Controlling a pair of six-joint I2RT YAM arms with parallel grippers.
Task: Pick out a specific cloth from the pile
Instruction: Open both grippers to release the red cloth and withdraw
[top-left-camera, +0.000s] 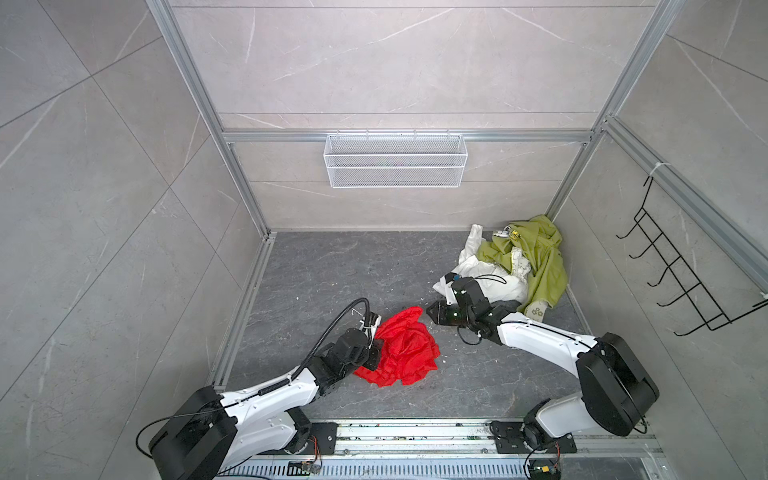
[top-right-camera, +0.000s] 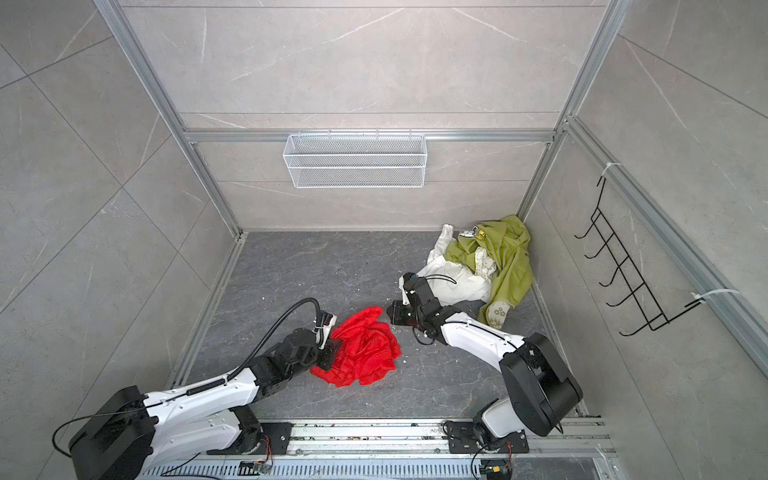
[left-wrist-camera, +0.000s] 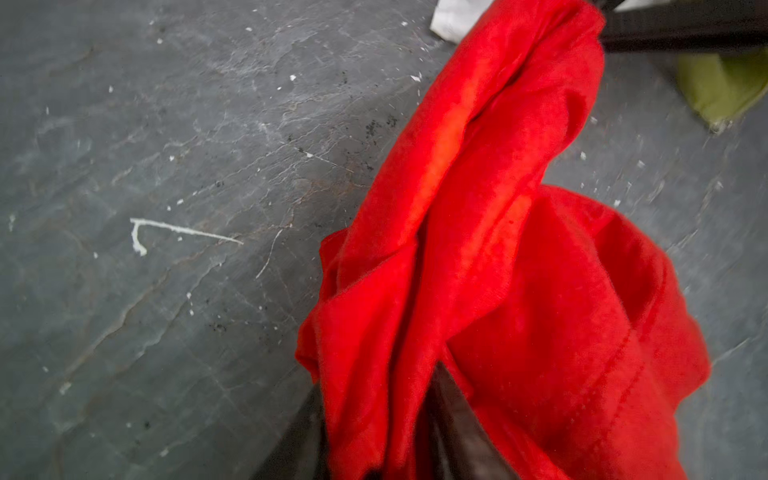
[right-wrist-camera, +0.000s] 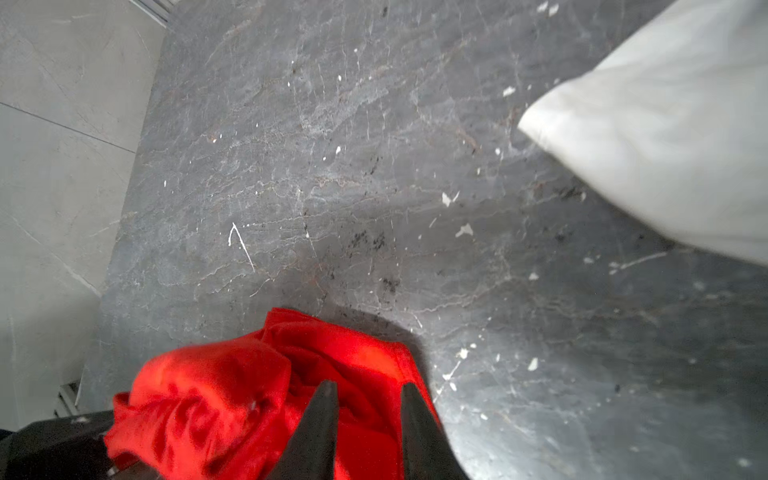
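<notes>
Red cloth crumpled on dark floor, well apart from pile in far right corner. Left gripper jaws parted, cloth bunched between; right gripper jaws apart at cloth's edge

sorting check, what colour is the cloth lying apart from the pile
The cloth is plain bright red, clearest in the left wrist view.

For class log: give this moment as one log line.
red cloth lying apart from pile | left jaws open, cloth between | right jaws open

White-shelled arms with black joints, seemingly ribbed black cable.
</notes>
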